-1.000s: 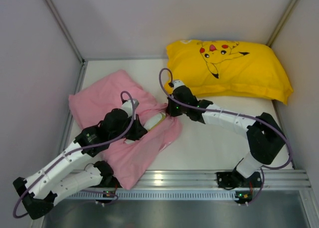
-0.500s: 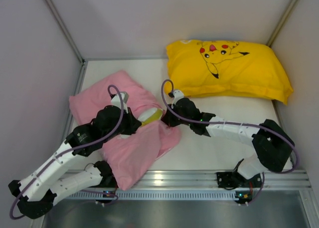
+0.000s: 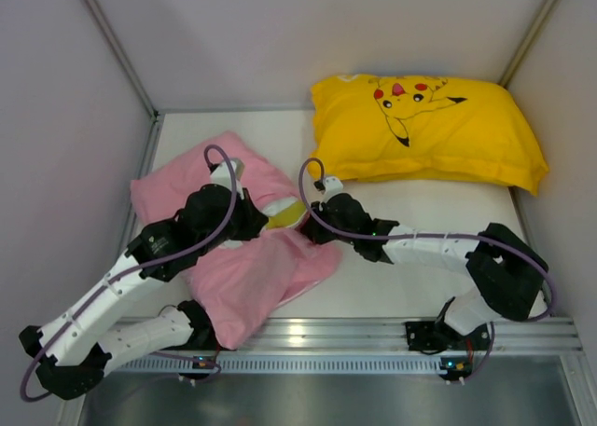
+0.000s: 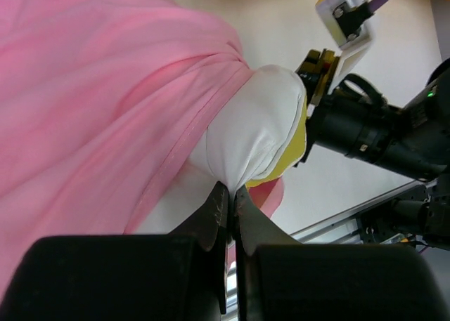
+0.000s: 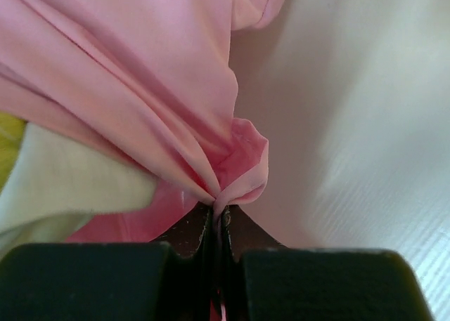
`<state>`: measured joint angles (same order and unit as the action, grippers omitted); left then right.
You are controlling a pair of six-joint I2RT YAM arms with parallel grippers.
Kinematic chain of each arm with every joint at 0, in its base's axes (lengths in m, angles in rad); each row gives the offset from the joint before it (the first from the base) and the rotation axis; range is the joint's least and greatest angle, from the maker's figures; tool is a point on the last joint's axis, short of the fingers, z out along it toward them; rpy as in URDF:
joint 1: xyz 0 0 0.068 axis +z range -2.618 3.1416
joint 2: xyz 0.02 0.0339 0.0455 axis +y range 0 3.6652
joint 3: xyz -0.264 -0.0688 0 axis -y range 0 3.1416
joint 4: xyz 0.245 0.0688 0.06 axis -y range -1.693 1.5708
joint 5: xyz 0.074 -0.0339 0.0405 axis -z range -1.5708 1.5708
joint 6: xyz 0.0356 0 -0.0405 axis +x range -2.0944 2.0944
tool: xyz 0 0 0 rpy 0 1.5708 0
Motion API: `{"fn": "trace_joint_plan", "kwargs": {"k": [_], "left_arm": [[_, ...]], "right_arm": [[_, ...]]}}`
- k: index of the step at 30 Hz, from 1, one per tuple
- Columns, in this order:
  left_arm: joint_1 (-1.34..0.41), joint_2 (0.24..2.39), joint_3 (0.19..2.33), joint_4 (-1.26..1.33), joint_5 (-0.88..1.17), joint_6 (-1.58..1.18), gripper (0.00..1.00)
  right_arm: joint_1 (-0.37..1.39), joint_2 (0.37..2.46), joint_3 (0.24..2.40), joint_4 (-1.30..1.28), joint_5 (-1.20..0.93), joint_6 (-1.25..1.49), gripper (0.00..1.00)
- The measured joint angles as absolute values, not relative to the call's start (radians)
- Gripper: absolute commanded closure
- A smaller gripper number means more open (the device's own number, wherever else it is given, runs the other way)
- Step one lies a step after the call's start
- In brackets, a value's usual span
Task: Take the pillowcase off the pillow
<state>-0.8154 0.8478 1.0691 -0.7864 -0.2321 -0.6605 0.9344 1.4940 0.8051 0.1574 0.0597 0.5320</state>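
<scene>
Left pincer (image 4: pixel 230 194) gripped an exposed corner of the pillow (image 4: pixel 256 121), anchoring it. Right pincer (image 5: pixel 218 219), just beside that corner, pinched the pillowcase (image 5: pixel 140 75) hem, seemingly to peel it off.

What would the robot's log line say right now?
left gripper: shut on pillow corner | right gripper: shut on pillowcase | pillow: one corner out, rest covered

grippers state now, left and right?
left gripper: closed, pinching the white pillow.
right gripper: closed, pinching the pink pillowcase.
</scene>
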Motion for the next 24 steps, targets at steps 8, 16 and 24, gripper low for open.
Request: {"fn": "trace_joint_plan", "kwargs": {"k": [8, 16, 24], "left_arm": [[-0.815, 0.897, 1.165, -0.788, -0.229, -0.652, 1.00], [-0.815, 0.890, 1.171, -0.779, -0.225, -0.653, 1.00], [-0.815, 0.868, 1.115, -0.697, -0.213, -0.654, 1.00]], "right_arm": [[0.958, 1.532, 0.776, 0.224, 0.066, 0.576, 1.00], [0.956, 1.524, 0.777, 0.175, 0.163, 0.562, 0.47], [0.915, 1.405, 0.822, -0.108, 0.288, 0.569, 0.01]]}}
